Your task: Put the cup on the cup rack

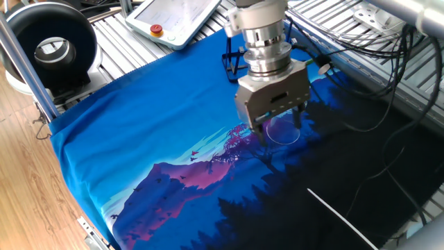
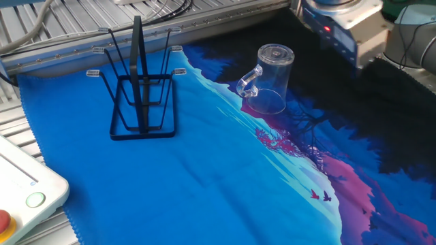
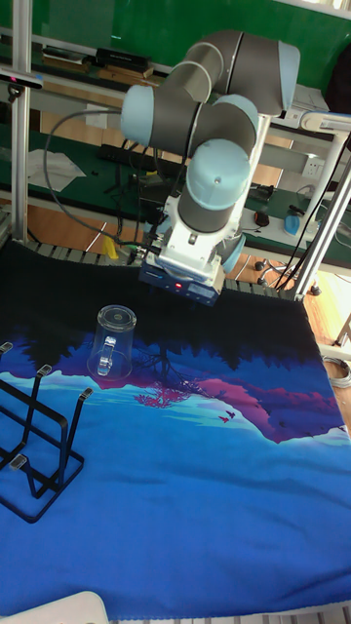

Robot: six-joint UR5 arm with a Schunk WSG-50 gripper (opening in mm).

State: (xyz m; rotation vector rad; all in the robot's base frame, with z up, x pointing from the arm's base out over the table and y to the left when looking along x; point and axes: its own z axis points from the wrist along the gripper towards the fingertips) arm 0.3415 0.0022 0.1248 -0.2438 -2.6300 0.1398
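Clear glass cup (image 2: 270,78) upside down on blue-and-black printed cloth (image 2: 204,170) covering bench, handle toward black wire cup rack (image 2: 139,95), well apart from it. End effector (image 1: 276,125) raised above cloth near cup, fingers spread apart, holding nothing. White pendant (image 1: 177,17) with red button at bench edge.

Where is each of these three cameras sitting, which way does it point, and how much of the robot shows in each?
One fixed view: high off one table corner, looking down across the cloth; shows the gripper, open, in front of the cup.
The other fixed view: raised above the pendant side, facing the rack and cup; only the gripper body shows at the top edge.
Tall fixed view: in front of the table, facing the whole arm.
All three share the cup.
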